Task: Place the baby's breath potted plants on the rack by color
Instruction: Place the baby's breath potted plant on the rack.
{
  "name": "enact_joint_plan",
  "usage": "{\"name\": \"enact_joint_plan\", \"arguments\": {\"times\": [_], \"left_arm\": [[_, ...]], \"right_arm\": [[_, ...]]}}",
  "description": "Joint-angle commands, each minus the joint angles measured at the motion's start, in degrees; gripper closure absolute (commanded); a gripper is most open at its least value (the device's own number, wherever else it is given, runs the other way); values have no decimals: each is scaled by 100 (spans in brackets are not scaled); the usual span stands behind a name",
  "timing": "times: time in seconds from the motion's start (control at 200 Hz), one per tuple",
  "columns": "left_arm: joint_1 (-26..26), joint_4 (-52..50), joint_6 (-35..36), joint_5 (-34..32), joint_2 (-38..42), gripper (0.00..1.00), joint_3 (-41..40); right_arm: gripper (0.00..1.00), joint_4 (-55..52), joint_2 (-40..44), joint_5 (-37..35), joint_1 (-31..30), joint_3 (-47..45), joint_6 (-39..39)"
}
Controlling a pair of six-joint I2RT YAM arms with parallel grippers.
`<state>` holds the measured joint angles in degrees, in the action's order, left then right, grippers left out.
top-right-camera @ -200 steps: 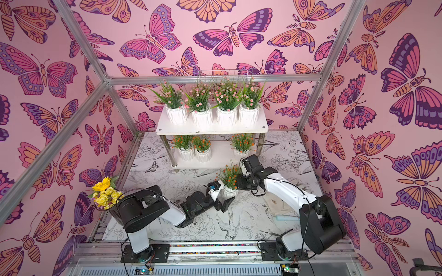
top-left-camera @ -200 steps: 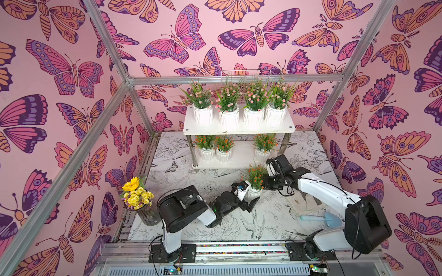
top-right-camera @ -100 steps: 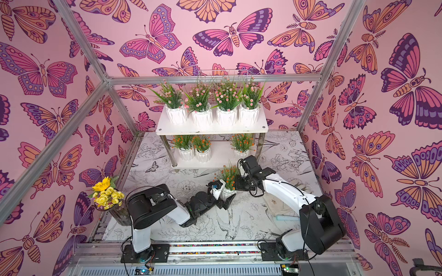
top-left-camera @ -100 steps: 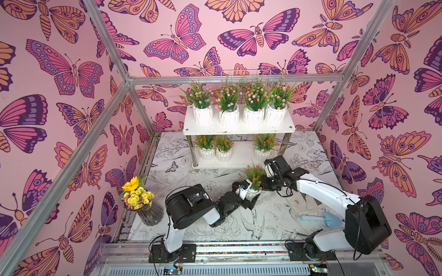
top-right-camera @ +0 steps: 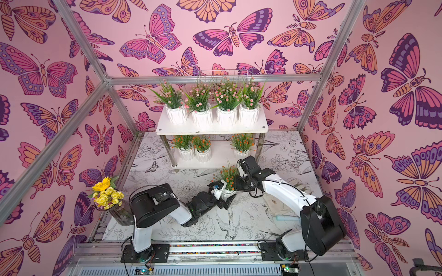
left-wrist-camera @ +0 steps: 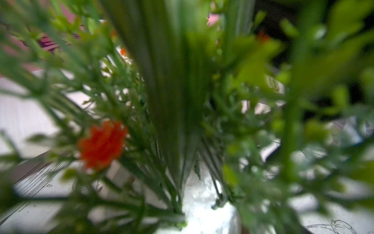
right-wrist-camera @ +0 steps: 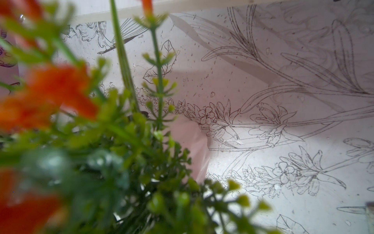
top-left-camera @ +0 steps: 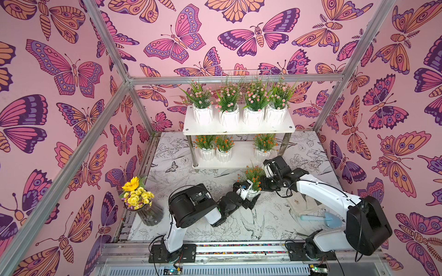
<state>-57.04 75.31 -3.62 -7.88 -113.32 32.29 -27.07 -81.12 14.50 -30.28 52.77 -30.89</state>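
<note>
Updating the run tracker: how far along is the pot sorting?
Done: four pink plants on the top shelf, three orange plants on the lower shelf. In hand: the last orange plant, off the rack, left gripper straddling its pot, right gripper shut at its sprigs. Left: fill the lower-shelf gap.

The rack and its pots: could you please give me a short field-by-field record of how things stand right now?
rack: white, two shelves
top shelf: four pink-flowered pots, full
lower shelf: three orange-flowered pots, one gap between them
loose orange pot: in front of the rack, upright
left gripper: straddles that pot's white base, not yet gripping it
right gripper: shut, in that pot's foliage; unclear whether it pinches stems
</note>
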Motion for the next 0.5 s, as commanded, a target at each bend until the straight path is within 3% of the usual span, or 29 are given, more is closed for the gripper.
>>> {"name": "enact_joint_plan", "arguments": {"times": [0.0,0.185,0.496], "left_arm": [[-6,116,6,-143,-52,18,30],[-3,126,28,-133,-8,26,57],[6,129,37,-131,66,31,80]], "right_arm": [[98,272,226,50,-56,185,-53],[95,305,219,-92,-57,69,-66],[85,231,468,-254,-40,-20,-97]]}}
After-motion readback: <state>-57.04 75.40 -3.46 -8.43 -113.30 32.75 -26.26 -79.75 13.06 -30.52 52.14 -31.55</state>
